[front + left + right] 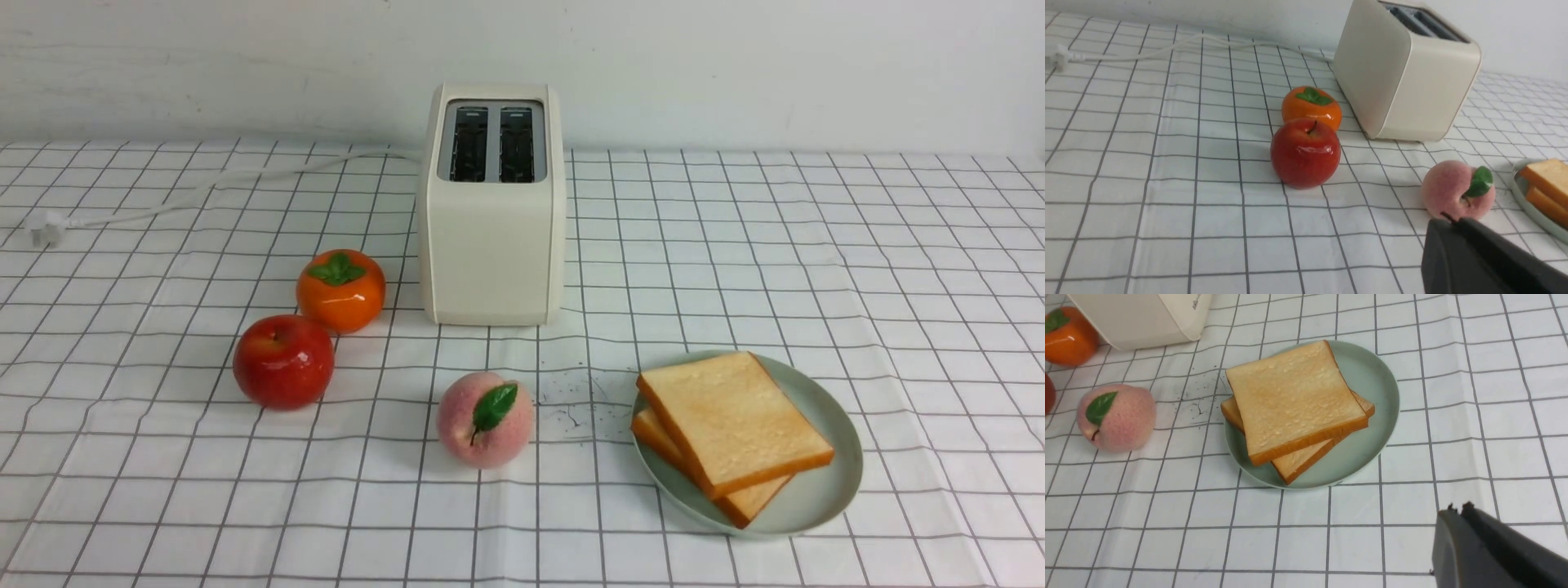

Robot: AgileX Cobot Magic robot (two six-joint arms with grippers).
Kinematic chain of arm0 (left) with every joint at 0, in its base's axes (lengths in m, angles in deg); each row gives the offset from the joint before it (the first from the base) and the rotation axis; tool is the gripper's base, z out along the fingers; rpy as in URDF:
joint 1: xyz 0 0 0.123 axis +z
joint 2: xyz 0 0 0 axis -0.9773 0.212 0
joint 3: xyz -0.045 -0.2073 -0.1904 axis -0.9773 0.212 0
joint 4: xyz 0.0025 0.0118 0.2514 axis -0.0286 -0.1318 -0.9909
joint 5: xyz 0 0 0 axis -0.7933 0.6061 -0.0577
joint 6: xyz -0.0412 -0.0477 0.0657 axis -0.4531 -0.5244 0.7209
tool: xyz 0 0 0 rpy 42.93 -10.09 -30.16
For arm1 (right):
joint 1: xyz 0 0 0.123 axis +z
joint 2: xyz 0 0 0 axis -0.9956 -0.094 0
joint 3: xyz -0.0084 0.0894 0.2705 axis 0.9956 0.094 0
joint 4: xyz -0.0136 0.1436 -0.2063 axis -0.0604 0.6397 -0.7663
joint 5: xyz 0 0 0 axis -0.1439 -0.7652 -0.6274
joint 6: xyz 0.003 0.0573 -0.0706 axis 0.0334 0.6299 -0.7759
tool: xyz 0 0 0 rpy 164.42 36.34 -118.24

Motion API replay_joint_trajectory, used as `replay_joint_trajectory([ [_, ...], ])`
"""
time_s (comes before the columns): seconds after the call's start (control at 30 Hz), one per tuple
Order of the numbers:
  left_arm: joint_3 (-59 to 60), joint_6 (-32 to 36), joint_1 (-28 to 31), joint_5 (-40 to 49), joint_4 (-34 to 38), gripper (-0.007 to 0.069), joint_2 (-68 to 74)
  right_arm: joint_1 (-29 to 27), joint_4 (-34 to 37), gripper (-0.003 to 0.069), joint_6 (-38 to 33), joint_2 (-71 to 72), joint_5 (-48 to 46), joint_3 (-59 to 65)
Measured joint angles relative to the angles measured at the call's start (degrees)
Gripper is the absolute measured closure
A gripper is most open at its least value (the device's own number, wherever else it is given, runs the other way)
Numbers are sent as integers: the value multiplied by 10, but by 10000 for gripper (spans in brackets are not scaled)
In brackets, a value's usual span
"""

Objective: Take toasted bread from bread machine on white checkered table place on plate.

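Two slices of toasted bread [731,420] [1294,404] lie stacked on the mint-green plate [829,482] [1372,375], right of centre on the white checkered table [898,269]. The cream bread machine [492,237] [1404,77] stands at the back centre, both its dark slots showing no bread. Neither arm shows in the front view. My left gripper [1453,222] is shut and empty, hovering high above the table, well short of the peach. My right gripper [1457,510] is shut and empty, above bare cloth near the plate.
An orange persimmon [340,290], a red apple [284,361] and a pink peach [485,419] sit left of and in front of the toaster. Its white cord and plug [45,229] trail to the far left. Dark crumbs [571,400] speckle the cloth beside the plate.
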Motion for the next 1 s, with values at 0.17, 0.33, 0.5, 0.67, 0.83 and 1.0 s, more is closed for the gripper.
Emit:
replay_joint_trajectory([
  [0.17,11,-1,0,0,0,619,0,0,0,649,0,0,-8,0],
  [0.33,11,-1,0,-1,0,615,0,22,1,645,1,0,-17,0],
  [0.5,11,-1,0,-2,0,606,0,32,-55,643,1,11,23,8],
  [0.67,11,-1,0,-2,0,603,0,81,-147,664,18,63,152,99],
  [0.83,11,-1,0,-2,0,603,0,121,-251,679,116,168,253,220],
  [1.0,11,-1,0,-2,0,599,0,124,-357,679,262,271,228,289],
])
